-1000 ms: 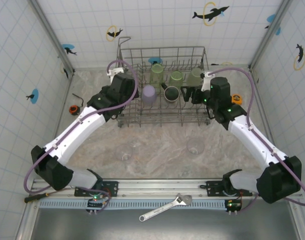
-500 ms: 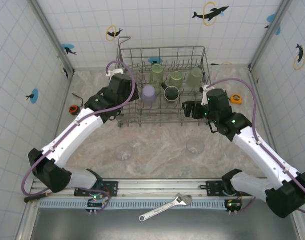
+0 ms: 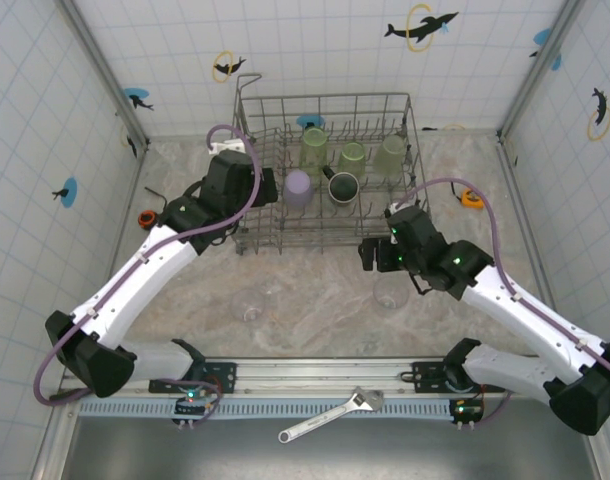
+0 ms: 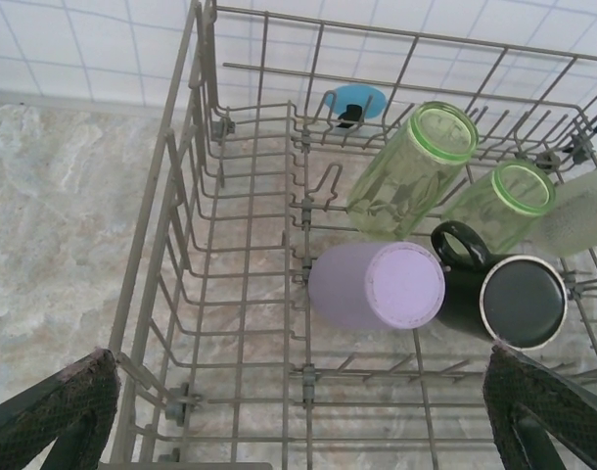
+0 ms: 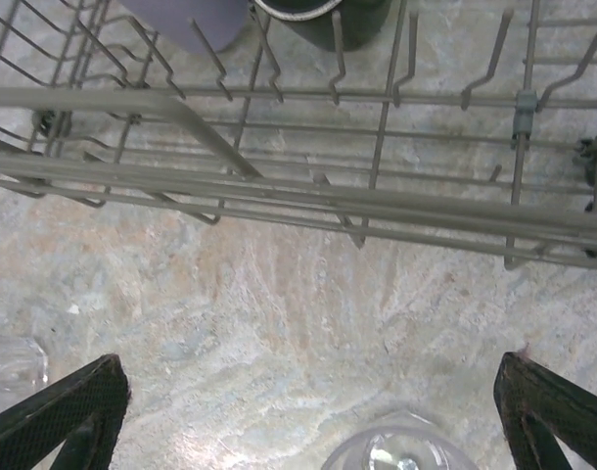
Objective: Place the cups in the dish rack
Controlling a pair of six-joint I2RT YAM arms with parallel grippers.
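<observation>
Dish rack (image 3: 325,97) sits at the far middle of the table (image 3: 315,275), with its long side running left to right. It already holds 5 cups, all lying tilted on the tines: 3 green cups (image 4: 416,162) in the far row, with the lavender cup (image 4: 377,286) and the black mug (image 4: 519,302) side by side nearer. Left gripper (image 4: 300,352) hangs over the rack's left half, jaws wide apart and empty. Right gripper (image 5: 307,362) hovers over bare table just on the near side of the rack's front rim, jaws also spread and holding nothing. Clear cup (image 5: 396,452) stands on end just nearer than the right gripper, a little toward its right finger, axis vertical; mouth up or down not resolvable. The right arm is the closer one. Second clear cup (image 3: 250,305) lies on its side well apart, in front of the left arm. Judgement: descent path is open table; the front rim is the edge to clear on the lift, and the rack's left half offers free tines.
</observation>
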